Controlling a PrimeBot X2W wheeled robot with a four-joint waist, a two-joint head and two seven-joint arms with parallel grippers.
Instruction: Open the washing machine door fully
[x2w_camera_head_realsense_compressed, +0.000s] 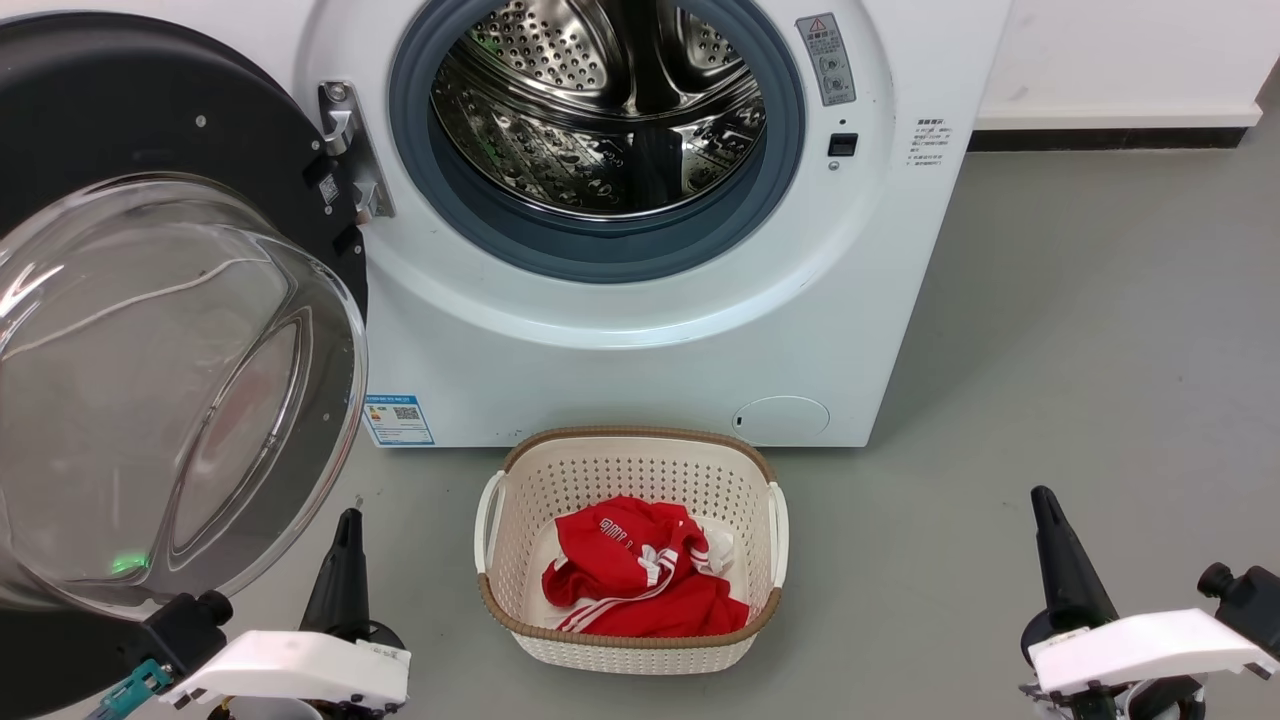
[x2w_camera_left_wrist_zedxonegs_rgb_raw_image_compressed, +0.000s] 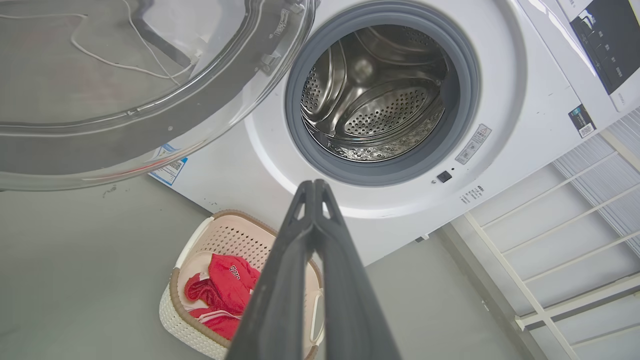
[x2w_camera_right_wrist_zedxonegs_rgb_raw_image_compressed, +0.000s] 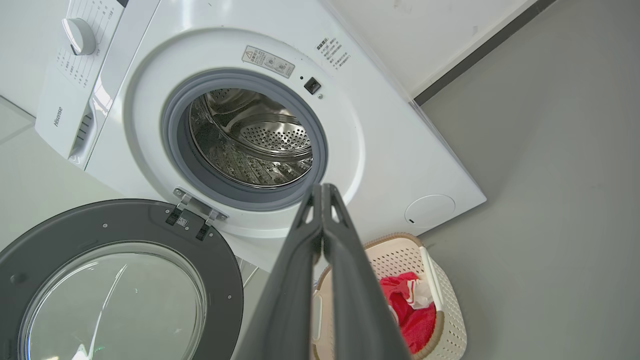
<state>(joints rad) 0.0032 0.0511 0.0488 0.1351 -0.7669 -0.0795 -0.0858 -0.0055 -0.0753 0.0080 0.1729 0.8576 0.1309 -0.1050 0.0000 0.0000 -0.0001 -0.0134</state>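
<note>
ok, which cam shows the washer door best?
Right wrist view: the washing machine door appears nearly whole, hinge included. Head view cuts off its left side; left wrist view catches part of its glass bowl.

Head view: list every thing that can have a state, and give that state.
door: swung wide open, still on its hinge
drum: empty
basket: upright on the floor, holding red clothes
left hand: shut, empty
right hand: shut, empty
</note>
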